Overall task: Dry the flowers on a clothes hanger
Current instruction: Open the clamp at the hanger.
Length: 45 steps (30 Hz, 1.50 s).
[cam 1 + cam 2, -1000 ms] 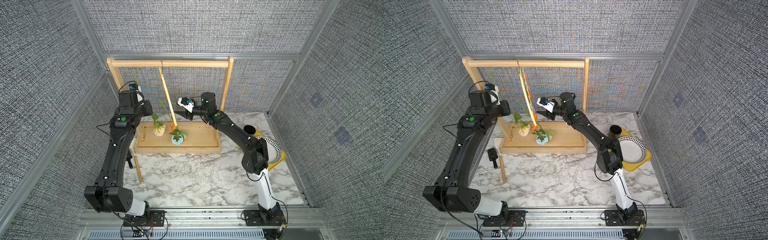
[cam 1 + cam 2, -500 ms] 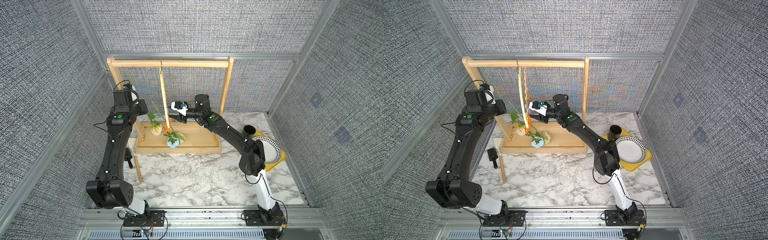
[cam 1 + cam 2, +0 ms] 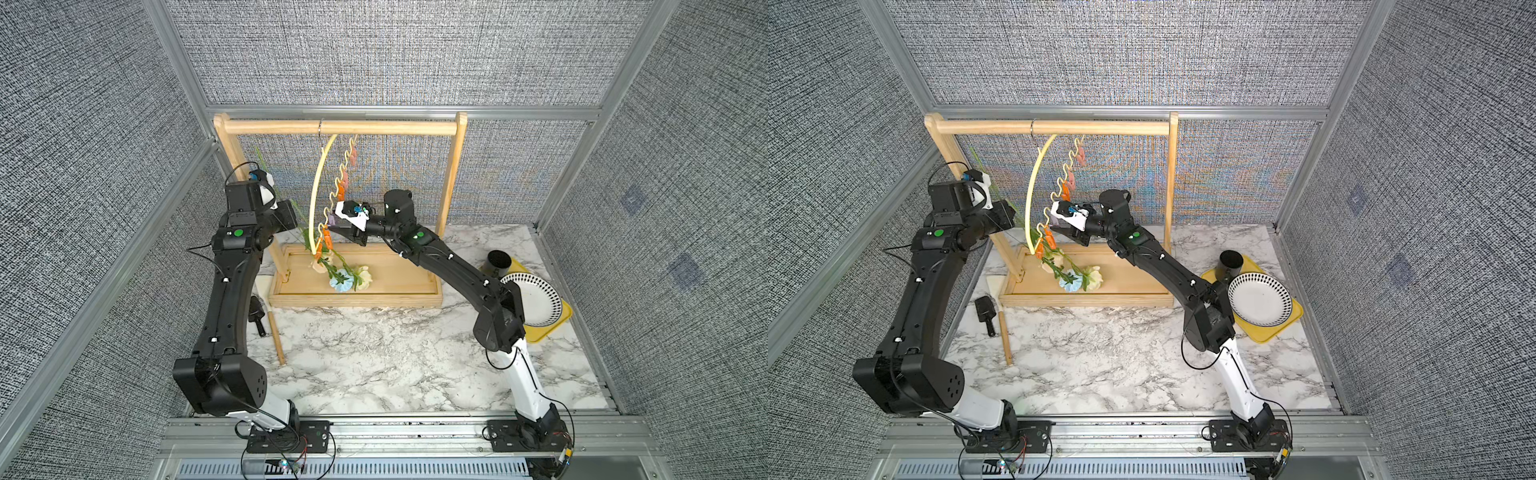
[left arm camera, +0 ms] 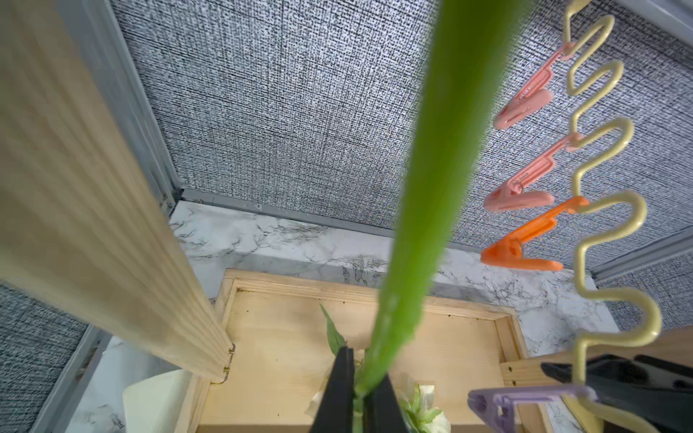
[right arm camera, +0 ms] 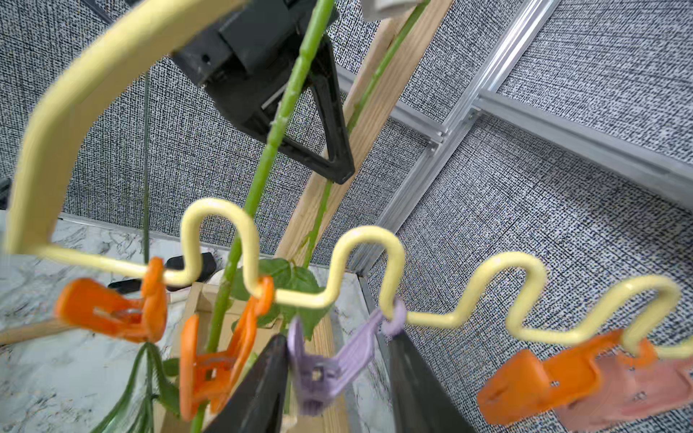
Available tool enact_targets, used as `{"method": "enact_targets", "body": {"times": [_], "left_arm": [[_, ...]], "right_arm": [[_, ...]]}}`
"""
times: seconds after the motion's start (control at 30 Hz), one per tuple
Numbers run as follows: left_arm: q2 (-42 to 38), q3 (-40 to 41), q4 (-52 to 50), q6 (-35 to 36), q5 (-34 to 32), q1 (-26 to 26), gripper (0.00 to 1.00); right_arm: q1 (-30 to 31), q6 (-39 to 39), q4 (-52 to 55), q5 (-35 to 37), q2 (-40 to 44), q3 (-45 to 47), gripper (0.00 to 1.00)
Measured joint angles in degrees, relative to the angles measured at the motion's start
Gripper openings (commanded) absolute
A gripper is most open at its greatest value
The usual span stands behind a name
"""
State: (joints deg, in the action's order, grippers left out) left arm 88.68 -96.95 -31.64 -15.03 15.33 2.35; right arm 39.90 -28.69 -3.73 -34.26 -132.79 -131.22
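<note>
Left gripper (image 4: 363, 369) pinches long green flower stem (image 4: 431, 187) near pale wooden post (image 3: 232, 149), upper left in a top view. Right gripper's (image 5: 337, 348) spread jaws straddle lilac plastic clip (image 5: 322, 371).

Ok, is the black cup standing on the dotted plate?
No, in a top view the black cup stands on the yellow tray, right beside the dotted plate.

Left arm (image 3: 224, 299), right arm (image 3: 453, 274), matte black links, white lower segments (image 3: 525, 374), green dot (image 3: 237, 232) by each wrist, pale screw heads, loose black cables (image 3: 492, 365), white camera mounts (image 3: 351, 214).
</note>
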Motion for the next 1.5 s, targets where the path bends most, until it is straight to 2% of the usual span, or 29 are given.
{"method": "enact_targets", "body": {"times": [0.1,0.43,0.6,0.9,1.17,1.43,1.5], "left_arm": [[0.5,-0.6,0.7,0.0,2.8,0.2,0.02],[2.1,-2.3,1.7,0.0,8.9,0.8,0.02],[2.7,-2.6,2.5,-0.6,11.7,1.1,0.02],[3.6,-2.6,4.2,-3.0,15.1,1.6,0.02],[3.9,-2.4,6.1,-4.7,18.6,3.3,0.02],[5.2,-1.6,7.8,-5.8,22.9,3.4,0.02],[5.4,-1.4,8.1,-6.0,23.7,3.4,0.02]], "right_arm": [[-0.1,1.2,-0.2,0.8,-0.3,-0.5,0.35],[0.1,4.8,-1.1,1.0,-1.4,-1.5,0.41],[0.5,6.4,-1.4,1.5,-2.3,-2.2,0.4],[1.0,8.7,-2.5,3.0,-4.0,-4.4,0.28],[0.9,9.4,-3.3,4.0,-4.1,-4.5,0.25],[0.9,9.4,-3.3,4.2,-4.0,-4.5,0.26],[0.9,9.3,-2.9,4.2,-3.9,-4.5,0.33]]}}
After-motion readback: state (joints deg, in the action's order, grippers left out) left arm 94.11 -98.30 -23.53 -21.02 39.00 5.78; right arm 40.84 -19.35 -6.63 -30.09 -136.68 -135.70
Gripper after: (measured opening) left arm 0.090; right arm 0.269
